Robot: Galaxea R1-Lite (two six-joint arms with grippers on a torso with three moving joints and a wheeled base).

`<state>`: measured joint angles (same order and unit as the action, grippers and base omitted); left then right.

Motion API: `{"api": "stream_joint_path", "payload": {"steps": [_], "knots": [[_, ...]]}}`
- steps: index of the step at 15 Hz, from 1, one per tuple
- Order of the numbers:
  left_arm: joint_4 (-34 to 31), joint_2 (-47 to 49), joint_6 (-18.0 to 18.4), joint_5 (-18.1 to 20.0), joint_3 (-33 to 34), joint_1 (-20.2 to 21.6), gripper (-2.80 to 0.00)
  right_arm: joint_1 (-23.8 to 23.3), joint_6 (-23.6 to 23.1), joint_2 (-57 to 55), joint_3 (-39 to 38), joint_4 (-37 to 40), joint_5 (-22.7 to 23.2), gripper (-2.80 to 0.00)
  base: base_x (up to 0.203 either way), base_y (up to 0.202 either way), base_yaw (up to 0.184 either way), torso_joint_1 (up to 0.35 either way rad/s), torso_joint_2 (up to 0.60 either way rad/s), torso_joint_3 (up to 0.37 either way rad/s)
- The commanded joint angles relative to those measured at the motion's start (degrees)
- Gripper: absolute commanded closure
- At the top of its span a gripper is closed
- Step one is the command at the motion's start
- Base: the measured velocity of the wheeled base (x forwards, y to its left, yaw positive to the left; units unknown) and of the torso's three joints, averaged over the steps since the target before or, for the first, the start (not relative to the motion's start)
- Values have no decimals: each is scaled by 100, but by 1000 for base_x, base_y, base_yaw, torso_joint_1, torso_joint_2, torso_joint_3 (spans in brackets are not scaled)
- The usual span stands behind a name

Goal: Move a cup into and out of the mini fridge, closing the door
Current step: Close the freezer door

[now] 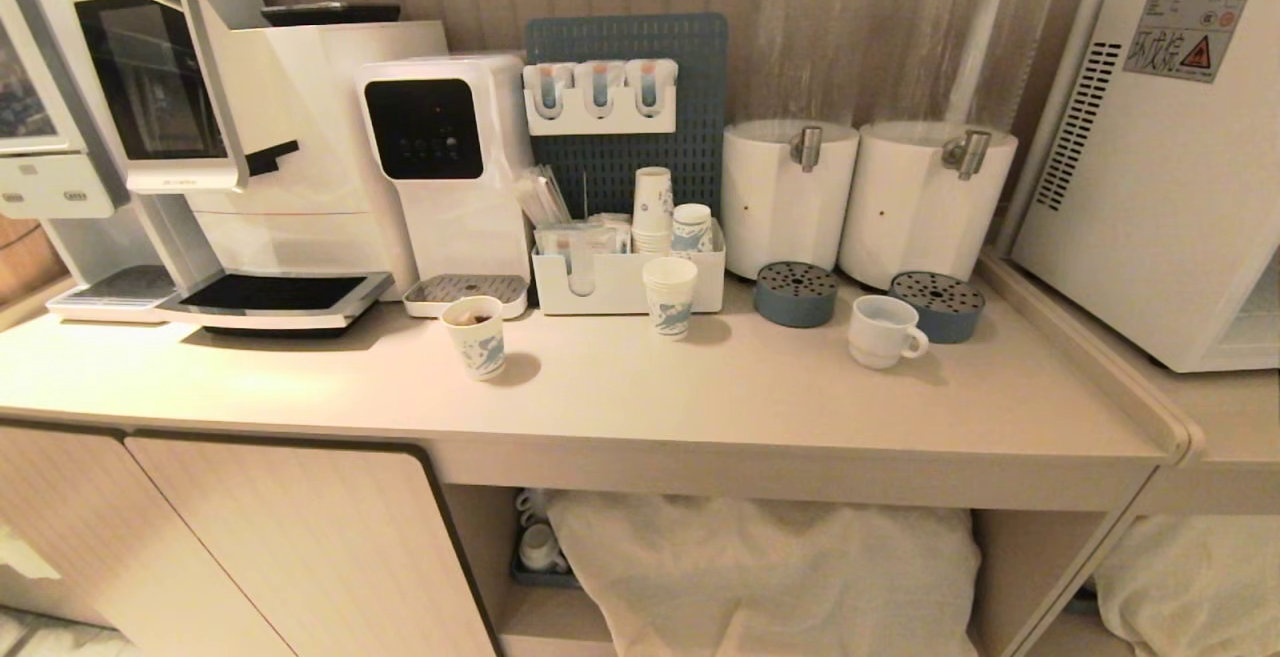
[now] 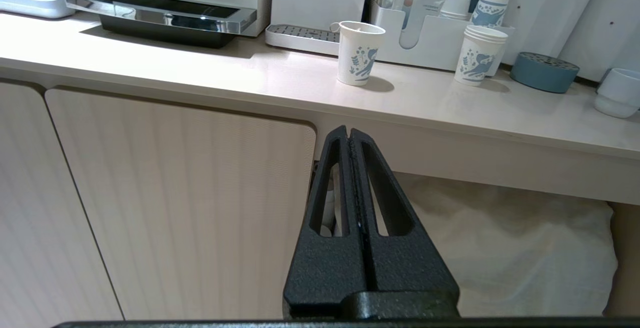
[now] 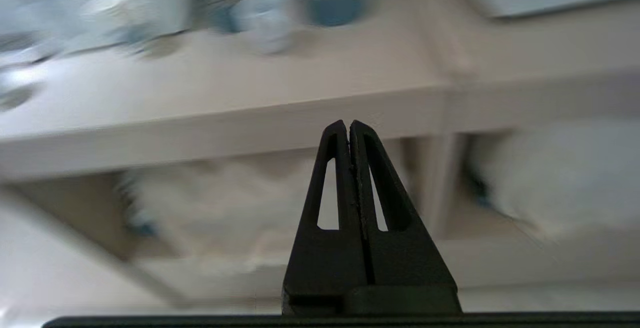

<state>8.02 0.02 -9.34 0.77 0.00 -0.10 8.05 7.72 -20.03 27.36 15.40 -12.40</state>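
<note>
Head view, with both wrist views. We found the cup [image 1: 884,330] standing upright on the counter [image 1: 700,407], toward its right end, with its handle turned to the right. It stood just near of the right-hand blue drip tray [image 1: 937,305] and below the right drink dispenser [image 1: 940,127]; the left dispenser [image 1: 792,127] and its own drip tray [image 1: 796,293] lay to the left. The cup looked empty, and nothing touched it.

The mini fridge [image 1: 1150,157] occupied the far right edge of the scene on a slightly lower ledge, showing us its vented side and a warning sticker. We could not see its door from any view.

Two printed paper cups stood farther left on the counter: one [image 1: 670,297] in front of the white organiser [image 1: 620,282], the other [image 1: 476,335] nearer, with something brown inside. A water dispenser [image 1: 445,172] and a coffee machine [image 1: 250,157] filled the far left.

Neither arm appeared in the head view. Our left gripper [image 2: 349,136] hung below the counter edge in front of a cabinet door [image 2: 190,208], its fingers pressed together on nothing. Our right gripper [image 3: 348,128] was likewise pressed together and empty, low before the counter edge, with the blurred cup [image 3: 265,23] well beyond it on the counter.
</note>
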Motion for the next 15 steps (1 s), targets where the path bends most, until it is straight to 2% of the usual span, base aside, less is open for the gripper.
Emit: {"api": "stream_joint_path", "payload": {"steps": [1, 3, 6, 9, 11, 12, 13, 15], "knots": [[6, -29, -7, 2, 229, 1, 0, -13, 44, 360, 246, 178, -365, 0, 0, 0, 0, 0, 0, 0], [6, -29, -6, 2, 229, 1, 0, -12, 23, 367, 468, 379, -470, 0, 0, 0, 0, 0, 0, 0], [6, -29, 0, 2, 229, 1, 0, -11, 189, 368, 853, 1109, -456, 0, 0, 0, 0, 0, 0, 0], [6, -29, 2, 2, 229, 1, 0, -163, 437, 370, 1184, 1269, -336, 0, 0, 0, 0, 0, 0, 0], [6, -29, -7, 2, 229, 1, 0, -713, 525, 441, 1478, 1605, 382, 0, 0, 0, 0, 0, 0, 0], [6, -29, -7, 2, 229, 1, 0, -970, 582, 531, 1547, 1892, 978, 0, 0, 0, 0, 0, 0, 0], [6, -29, -7, 2, 229, 1, 0, -991, 753, 663, 1574, 2116, 1187, 0, 0, 0, 0, 0, 0, 0], [6, -29, -7, 2, 229, 1, 0, -877, 871, 1225, 1425, 2144, 1196, 0, 0, 0, 0, 0, 0, 0]]}}
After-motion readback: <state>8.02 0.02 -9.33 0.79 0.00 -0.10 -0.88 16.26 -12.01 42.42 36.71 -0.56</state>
